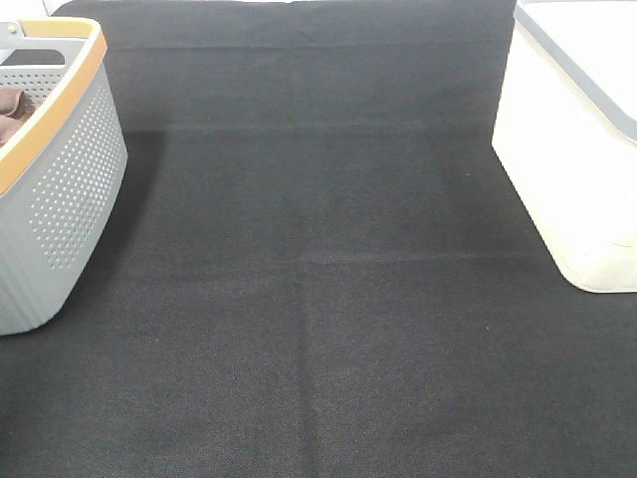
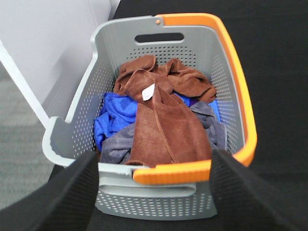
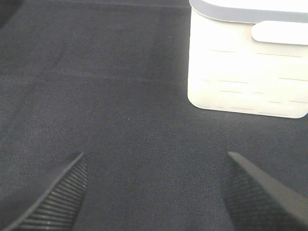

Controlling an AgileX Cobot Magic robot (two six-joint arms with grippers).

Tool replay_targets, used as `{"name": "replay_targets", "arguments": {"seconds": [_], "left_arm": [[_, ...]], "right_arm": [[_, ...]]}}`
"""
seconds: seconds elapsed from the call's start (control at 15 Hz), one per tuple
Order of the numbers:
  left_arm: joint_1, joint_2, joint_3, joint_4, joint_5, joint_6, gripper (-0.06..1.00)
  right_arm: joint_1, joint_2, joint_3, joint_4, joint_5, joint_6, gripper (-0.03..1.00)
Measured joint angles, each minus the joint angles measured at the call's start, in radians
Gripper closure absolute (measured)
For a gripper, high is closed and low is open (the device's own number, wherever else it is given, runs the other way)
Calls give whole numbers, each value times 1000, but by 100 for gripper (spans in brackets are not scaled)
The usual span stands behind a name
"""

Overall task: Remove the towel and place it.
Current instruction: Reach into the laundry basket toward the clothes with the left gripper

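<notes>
Towel (image 2: pixel 168 130) tops the basket (image 2: pixel 243 110) — its tag (image 2: pixel 148 91) unreadable; left gripper (image 2: pixel 154 154) and right gripper (image 3: pixel 156 155) spread wide.

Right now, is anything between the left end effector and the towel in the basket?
Nothing visible covers it. The towel lies on top of the pile in the grey basket, over a blue cloth and a grey cloth. The open left end effector hovers by the basket's near rim.

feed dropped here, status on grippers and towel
Left gripper, right gripper: jaws open, empty. Towel atop cloth pile in basket, ungrasped. Nothing over it.
</notes>
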Motion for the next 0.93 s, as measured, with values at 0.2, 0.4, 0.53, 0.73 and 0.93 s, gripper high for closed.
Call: {"name": "replay_targets", "arguments": {"seconds": [0.2,0.4,0.53,0.73,0.93], "left_arm": [[0,253,-154,29,-8,-95,31],[0,393,-245,33,-13,-131,31],[0,546,-339,33,-14,-136,31],[2,766,-494,33,27,-151,31],[50,922,-623,32,88,-154,31]], "right_arm": [[0,0,0,0,0,0,24],[0,0,0,0,0,0,24],[0,0,0,0,0,0,24],[0,0,0,0,0,0,24],[0,0,0,0,0,0,24]]}}
